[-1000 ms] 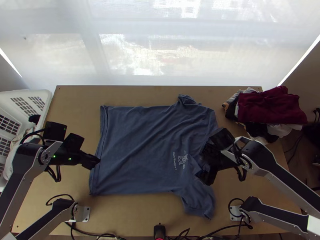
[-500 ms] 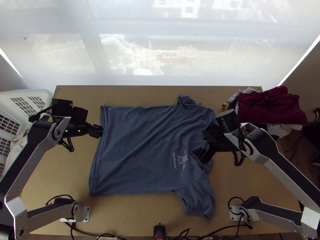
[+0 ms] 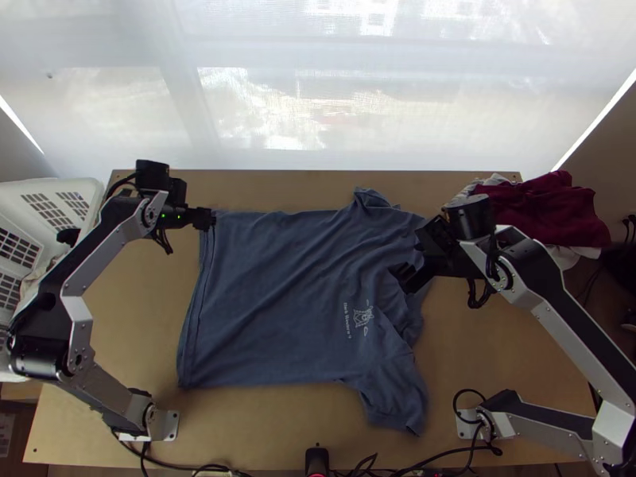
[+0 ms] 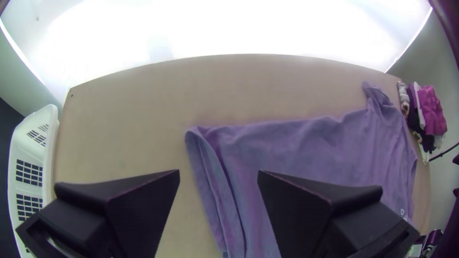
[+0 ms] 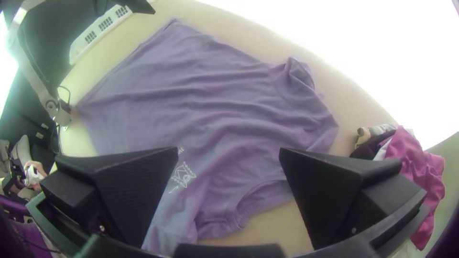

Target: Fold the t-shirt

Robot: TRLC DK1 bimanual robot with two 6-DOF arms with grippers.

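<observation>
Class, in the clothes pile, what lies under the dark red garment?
Black cloth and white cloth show at the edges of the dark red garment; whatever its middle covers is hidden.

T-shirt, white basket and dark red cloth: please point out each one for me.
T-shirt [image 3: 270, 294]: top view, the body.
White basket [image 4: 31, 153]: left wrist view, slotted wall.
Dark red cloth [image 3: 556, 211]: top view, upper surface.

Rumpled matt blue cloth forms the t-shirt [image 3: 278, 294]; smooth wood, the table [image 3: 262, 429].
</observation>
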